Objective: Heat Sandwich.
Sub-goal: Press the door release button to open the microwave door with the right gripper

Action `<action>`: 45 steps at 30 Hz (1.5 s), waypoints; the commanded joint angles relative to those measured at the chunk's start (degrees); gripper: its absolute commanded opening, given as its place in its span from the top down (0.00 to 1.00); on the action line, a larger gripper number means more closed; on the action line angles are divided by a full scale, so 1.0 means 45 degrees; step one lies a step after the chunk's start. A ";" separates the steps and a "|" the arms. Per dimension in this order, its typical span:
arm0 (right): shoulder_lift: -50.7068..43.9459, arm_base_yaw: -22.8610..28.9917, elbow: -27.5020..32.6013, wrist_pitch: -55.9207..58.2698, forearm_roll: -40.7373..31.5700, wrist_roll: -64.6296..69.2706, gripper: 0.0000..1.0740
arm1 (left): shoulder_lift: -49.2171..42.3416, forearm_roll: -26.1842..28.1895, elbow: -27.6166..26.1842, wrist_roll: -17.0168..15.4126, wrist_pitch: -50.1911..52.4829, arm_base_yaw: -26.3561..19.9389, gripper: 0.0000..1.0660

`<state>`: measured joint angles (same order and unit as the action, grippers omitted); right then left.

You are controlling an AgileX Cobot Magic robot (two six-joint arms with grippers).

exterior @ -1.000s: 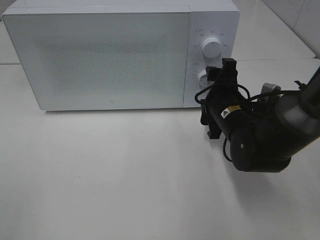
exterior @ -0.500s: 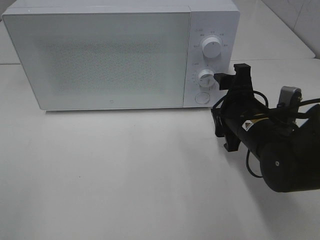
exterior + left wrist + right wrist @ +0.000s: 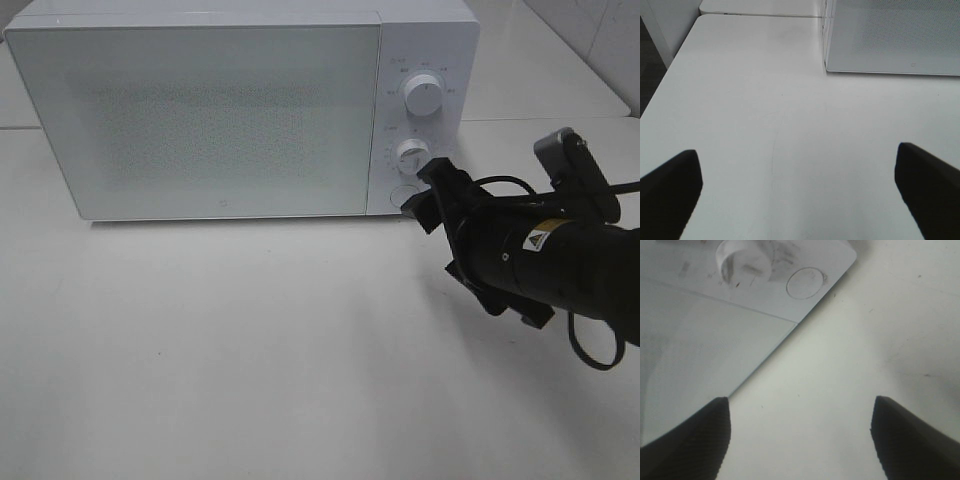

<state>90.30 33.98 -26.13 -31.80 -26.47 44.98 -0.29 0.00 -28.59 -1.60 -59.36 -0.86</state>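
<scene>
Movement is only on the right side. One second ago the right gripper (image 3: 428, 195) stood in front of the lower knob (image 3: 410, 154) of the microwave (image 3: 220, 110). Then it moved off toward the right, and now it has turned at the wrist and come lower, so that its tips are just beside the round button (image 3: 403, 196) under that knob. The knob is uncovered again. This probably means the work at the dial is finished, and the arm either goes for the button or is leaving the panel; which one cannot be told.

The right arm reaches in from the right edge, low over the table (image 3: 250, 350). Its forearm lies slanted, and the gripper points up and left at the lower corner of the control panel. Its jaws stand wide apart and hold nothing; the wrist view shows only bare table and the button (image 3: 805, 283) between them. The left gripper (image 3: 800, 190) hangs over empty table beside the microwave, also fully spread and empty.

The sandwich is not visible in any view. The door (image 3: 200, 115) is closed and frosted, so whether it lies inside cannot be told.
</scene>
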 commanded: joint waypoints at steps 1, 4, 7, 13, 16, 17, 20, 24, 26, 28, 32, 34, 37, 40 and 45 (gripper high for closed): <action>-0.1362 -0.0013 0.0000 0.1923 0.0140 -0.3883 0.30 | -0.0331 0.0076 0.0038 0.0013 0.0089 0.0064 0.05; -0.1923 -0.0013 0.0000 0.2521 0.0140 -0.5208 0.30 | -0.0331 0.0076 0.0038 0.0013 0.0089 0.0064 0.05; -0.3081 -0.0013 0.0000 0.3960 0.0153 -0.8060 0.30 | -0.0331 0.0076 0.0038 0.0013 0.0089 0.0064 0.05; -0.4635 -0.0013 -0.0216 0.6850 0.0216 -1.1676 0.30 | -0.0331 0.0076 0.0038 0.0013 0.0089 0.0064 0.05; -0.5271 -0.0013 -0.0828 0.9129 0.0751 -1.2783 0.30 | -0.0331 0.0076 0.0038 0.0013 0.0089 0.0064 0.05; -0.5424 -0.0013 -0.1057 1.0020 0.1006 -1.2898 0.30 | -0.0331 0.0076 0.0038 0.0013 0.0089 0.0064 0.05; -0.5882 -0.0013 -0.1923 1.2389 0.2101 -1.2898 0.30 | -0.0331 0.0076 0.0038 0.0013 0.0089 0.0064 0.05; -0.6366 -0.0013 -0.2852 1.4961 0.3018 -1.2898 0.30 | -0.0331 0.0076 0.0038 0.0013 0.0089 0.0064 0.05; -0.6583 -0.0013 -0.3209 1.6017 0.3323 -1.2898 0.30 | -0.0331 0.0076 0.0038 0.0013 0.0089 0.0064 0.05; -0.6799 -0.0013 -0.3501 1.6832 0.3552 -1.2898 0.30 | -0.0331 0.0076 0.0038 0.0013 0.0089 0.0064 0.05; -0.7181 -0.0013 -0.3794 1.8169 0.3782 -1.2898 0.30 | -0.0331 0.0076 0.0038 0.0013 0.0089 0.0064 0.05; -0.7512 -0.0013 -0.3960 1.9582 0.3832 -1.2898 0.30 | -0.0331 0.0076 0.0038 0.0013 0.0089 0.0064 0.05; -0.7869 -0.0013 -0.4011 2.0767 0.3807 -1.2898 0.30 | -0.0331 0.0076 0.0038 0.0013 0.0089 0.0064 0.05; -0.8416 -0.0013 -0.4011 2.1874 0.3807 -1.2860 0.30 | -0.0331 0.0076 0.0038 0.0013 0.0089 0.0064 0.05; -0.9817 0.0000 -0.4011 2.2740 0.3756 -1.2567 0.30 | -0.0331 0.0076 0.0038 0.0013 0.0089 0.0064 0.05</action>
<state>50.13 33.98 -43.77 67.90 -9.51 -11.86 -0.29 0.00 -28.59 -1.60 -59.36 -0.86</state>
